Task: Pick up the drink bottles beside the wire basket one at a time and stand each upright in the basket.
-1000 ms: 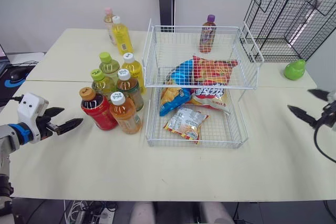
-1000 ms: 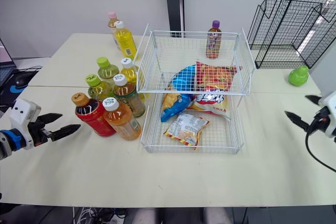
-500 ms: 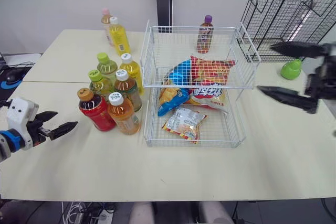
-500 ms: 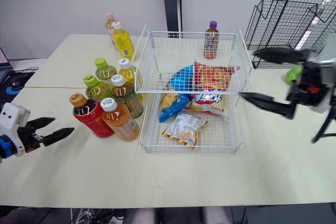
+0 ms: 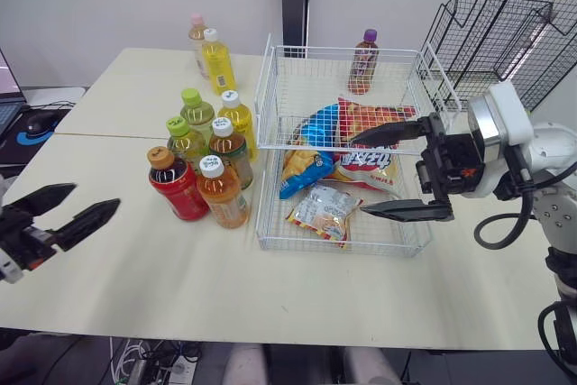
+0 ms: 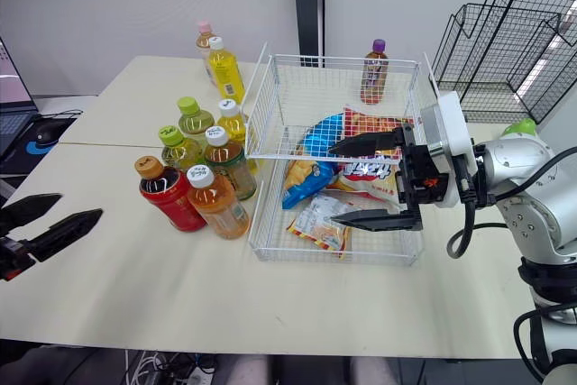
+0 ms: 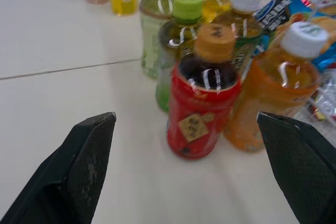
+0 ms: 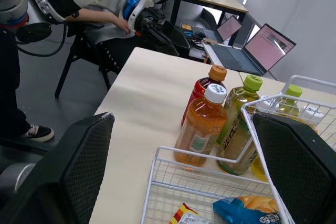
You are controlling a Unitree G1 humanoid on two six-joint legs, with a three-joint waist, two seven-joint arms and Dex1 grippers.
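Several drink bottles stand bunched left of the two-tier wire basket (image 5: 267, 242), with a red bottle (image 5: 176, 187) and an orange one (image 5: 222, 195) at the front. Farther back stand a yellow bottle (image 5: 216, 60) and a pink-capped one (image 5: 196, 33). A purple-capped bottle (image 5: 363, 62) is upright on the table behind the basket. My left gripper (image 5: 95, 197) is open, raised at the near left, apart from the red bottle (image 7: 202, 103) it faces. My right gripper (image 5: 359, 175) hangs wide open over the basket's right front, holding nothing.
Snack bags and crisp bags (image 5: 321, 210) lie in the lower tier. Black wire racks (image 5: 505, 24) stand at the back right, beside a green object (image 6: 523, 125). A laptop (image 6: 13, 78) sits far left. A person's leg (image 8: 23, 103) shows beyond the table's left end.
My right arm has swung in from the right edge to above the basket's front, fingers still wide apart. My left gripper has drawn back toward the near left corner. The camera has shifted.
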